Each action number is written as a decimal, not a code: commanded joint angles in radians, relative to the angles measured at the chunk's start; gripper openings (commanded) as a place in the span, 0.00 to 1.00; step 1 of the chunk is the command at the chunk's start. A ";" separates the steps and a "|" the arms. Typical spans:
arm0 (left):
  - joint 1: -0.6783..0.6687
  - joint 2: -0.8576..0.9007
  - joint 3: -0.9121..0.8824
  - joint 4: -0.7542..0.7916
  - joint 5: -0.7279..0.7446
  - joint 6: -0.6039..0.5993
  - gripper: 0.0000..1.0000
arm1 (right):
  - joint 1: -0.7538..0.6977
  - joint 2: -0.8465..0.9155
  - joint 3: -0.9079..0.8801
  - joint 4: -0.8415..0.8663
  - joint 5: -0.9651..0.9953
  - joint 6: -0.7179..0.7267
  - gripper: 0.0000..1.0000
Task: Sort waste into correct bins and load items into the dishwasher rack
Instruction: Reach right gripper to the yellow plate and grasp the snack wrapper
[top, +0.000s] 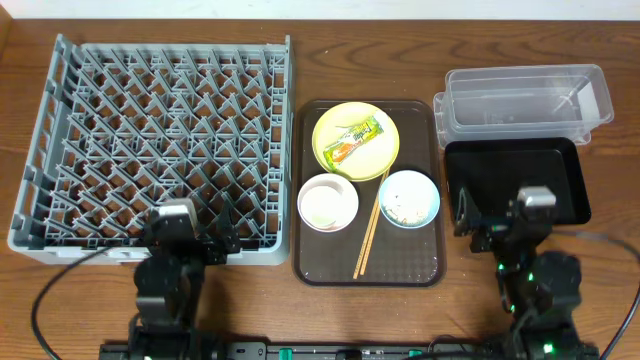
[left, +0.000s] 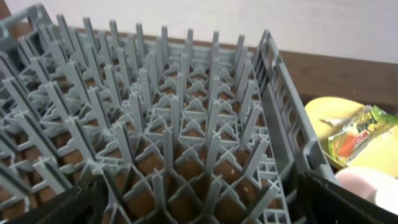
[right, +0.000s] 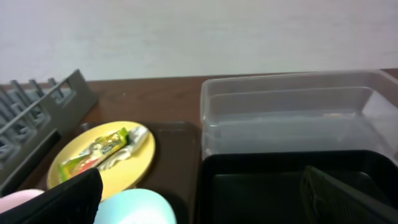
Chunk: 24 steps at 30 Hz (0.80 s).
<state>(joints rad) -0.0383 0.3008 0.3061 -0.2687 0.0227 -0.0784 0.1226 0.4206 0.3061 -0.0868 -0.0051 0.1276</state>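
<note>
A yellow-green plate (top: 334, 125) on the brown serving tray (top: 420, 262) carries the snack wrapper (top: 354, 140), also in the right wrist view (right: 99, 149). In front sit the whitish-pink bowl (top: 327, 202), the light blue bowl (top: 409, 197) with white scraps, and the chopsticks (top: 368, 228) between them. The grey dishwasher rack (top: 150, 140) fills the left. The clear tub (top: 525, 98) and black tray (top: 515, 180) stand at the right. My left gripper (top: 200, 240) is open over the rack's near edge. My right gripper (top: 495, 215) is open over the black tray's near edge. No white cup or crumpled paper shows.
The wooden table's near edge runs behind both arms. The rack's upright pegs (left: 180, 112) stand right before the left fingers. The brown tray lies between rack and bins.
</note>
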 joint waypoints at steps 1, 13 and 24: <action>0.004 0.110 0.119 -0.052 -0.001 -0.009 0.98 | 0.002 0.140 0.124 -0.010 -0.068 0.013 0.99; 0.004 0.529 0.490 -0.420 0.022 -0.005 0.98 | 0.016 0.733 0.708 -0.433 -0.291 -0.088 0.99; 0.004 0.691 0.587 -0.557 0.022 -0.006 0.98 | 0.049 1.043 1.040 -0.764 -0.298 -0.166 0.99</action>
<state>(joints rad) -0.0383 0.9916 0.8646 -0.8204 0.0429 -0.0784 0.1623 1.4422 1.3216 -0.8631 -0.2646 -0.0109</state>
